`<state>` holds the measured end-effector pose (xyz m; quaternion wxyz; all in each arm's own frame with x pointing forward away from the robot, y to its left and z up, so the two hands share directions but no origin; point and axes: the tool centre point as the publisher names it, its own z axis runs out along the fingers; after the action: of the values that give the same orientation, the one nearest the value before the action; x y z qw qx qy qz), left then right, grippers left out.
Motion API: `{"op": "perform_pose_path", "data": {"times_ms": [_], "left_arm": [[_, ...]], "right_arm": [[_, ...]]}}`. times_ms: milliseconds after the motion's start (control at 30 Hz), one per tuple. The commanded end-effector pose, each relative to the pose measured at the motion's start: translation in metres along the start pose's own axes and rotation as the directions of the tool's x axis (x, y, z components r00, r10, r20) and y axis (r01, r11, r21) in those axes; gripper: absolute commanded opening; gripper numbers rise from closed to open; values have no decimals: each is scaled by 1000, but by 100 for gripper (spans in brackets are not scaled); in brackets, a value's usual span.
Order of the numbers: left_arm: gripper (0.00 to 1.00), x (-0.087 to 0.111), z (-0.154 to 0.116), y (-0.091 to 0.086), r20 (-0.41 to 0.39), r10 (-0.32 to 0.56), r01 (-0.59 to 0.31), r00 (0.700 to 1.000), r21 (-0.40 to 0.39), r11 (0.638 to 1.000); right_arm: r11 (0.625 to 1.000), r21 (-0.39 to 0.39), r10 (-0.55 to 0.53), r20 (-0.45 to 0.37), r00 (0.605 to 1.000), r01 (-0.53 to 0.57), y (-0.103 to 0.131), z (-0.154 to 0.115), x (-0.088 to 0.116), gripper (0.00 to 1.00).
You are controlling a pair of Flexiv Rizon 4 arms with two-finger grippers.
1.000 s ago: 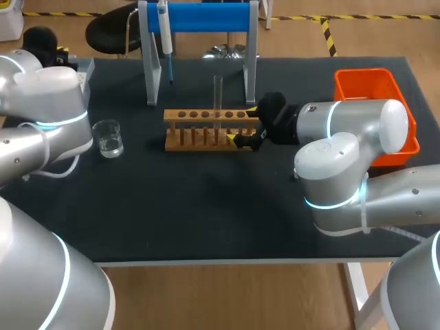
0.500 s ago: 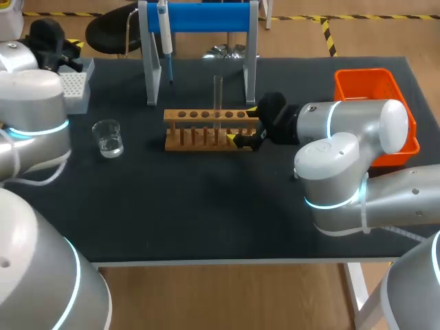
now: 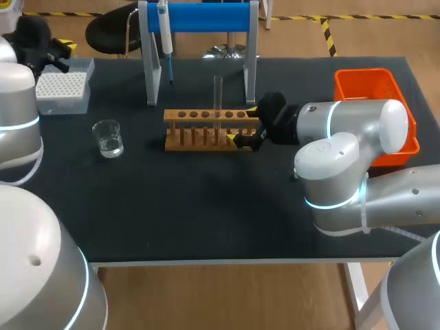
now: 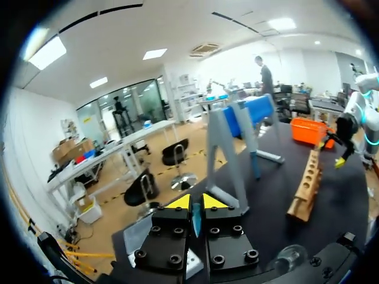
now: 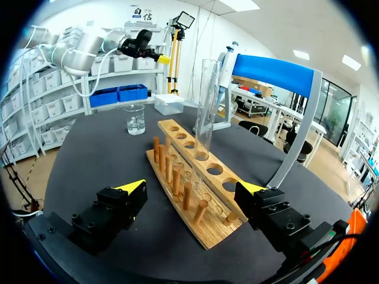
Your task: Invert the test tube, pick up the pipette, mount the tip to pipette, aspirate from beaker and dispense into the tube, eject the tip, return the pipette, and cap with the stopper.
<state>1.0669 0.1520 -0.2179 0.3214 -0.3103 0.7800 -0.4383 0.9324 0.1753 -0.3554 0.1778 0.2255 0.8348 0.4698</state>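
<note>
Clear glass test tube point(image 3: 218, 93) upright in wooden rack point(image 3: 206, 129), centre frame. Right gripper point(image 3: 241, 124) open, rack end between its fingers. Left gripper point(image 4: 196, 202) closed, empty. Next, likely: white pipette point(image 3: 165, 34), top centre; fingers must open first.

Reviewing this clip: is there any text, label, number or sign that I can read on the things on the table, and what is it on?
No readable text on the table's things.
Beaker: any scale marks are too small to tell.
Pipette on the blue stand: any print is too small to read.
Tip box, wooden rack, orange bin: no lettering shows.
</note>
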Motion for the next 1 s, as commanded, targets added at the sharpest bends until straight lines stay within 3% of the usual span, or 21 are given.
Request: {"op": "perform_pose_path", "data": {"times_ms": [33, 233, 500, 700, 833, 1000], "left_arm": [[0, 44, -25, -25, -179, 51, -62, 983, -54, 997], [0, 123, -67, -60, -315, 126, -137, 941, -13, 990], [0, 190, -91, -91, -463, 160, -144, 872, 71, 987], [0, 256, -96, -111, -599, 200, -187, 776, 84, 979], [0, 288, -101, -120, -653, 218, -219, 726, 81, 972], [0, 313, -100, -130, -685, 222, -222, 694, 90, 971]], "right_arm": [[1000, 4, 0, -2, 1000, 0, 1, -1, 0, 100], [1000, 4, 0, -2, 1000, 0, 1, -1, 0, 100], [1000, 4, 0, -2, 1000, 0, 1, -1, 0, 100], [1000, 4, 0, -2, 1000, 0, 1, -1, 0, 100], [1000, 4, 0, -2, 1000, 0, 1, -1, 0, 100], [1000, 4, 0, -2, 1000, 0, 1, -1, 0, 100]]}}
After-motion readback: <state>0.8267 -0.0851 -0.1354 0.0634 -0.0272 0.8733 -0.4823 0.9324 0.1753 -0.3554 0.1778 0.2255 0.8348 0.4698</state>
